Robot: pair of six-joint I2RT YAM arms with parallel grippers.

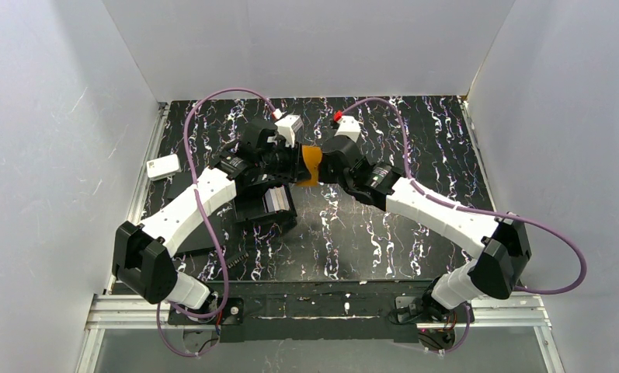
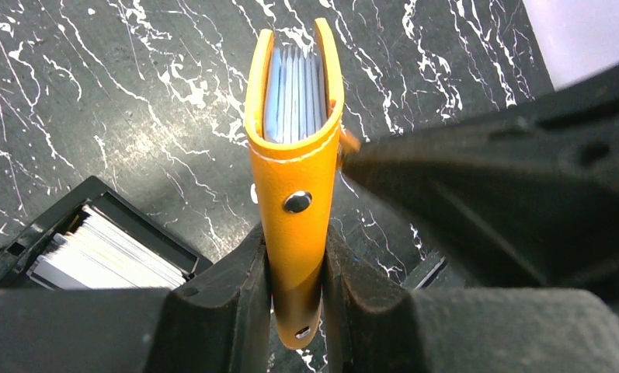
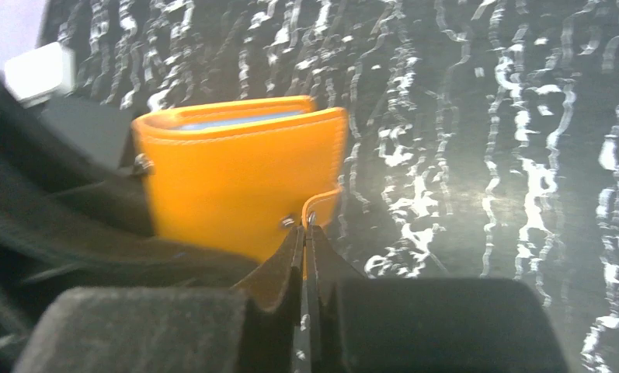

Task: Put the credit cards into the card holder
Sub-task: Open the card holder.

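Left claw [image 2: 294, 237] of mine clamps the orange wallet [image 2: 294, 167], holding it over the marbled table [image 2: 135, 93], while my right claw [image 3: 307, 233] pinches its small tab [image 3: 325, 203]. Cards [image 2: 108, 260] lie stacked in a black tray [image 2: 139, 214] nearby.

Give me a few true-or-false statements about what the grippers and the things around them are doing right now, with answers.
1. The left gripper clamps the holder. True.
2. The right gripper stands wide open. False: it is pinched shut on the holder's tab.
3. The holder lies spread open. False: it is folded, held between both grippers.
4. Cards sit in the black tray. True.
5. The white box lies on the right side. False: it lies far left, beside the left arm.
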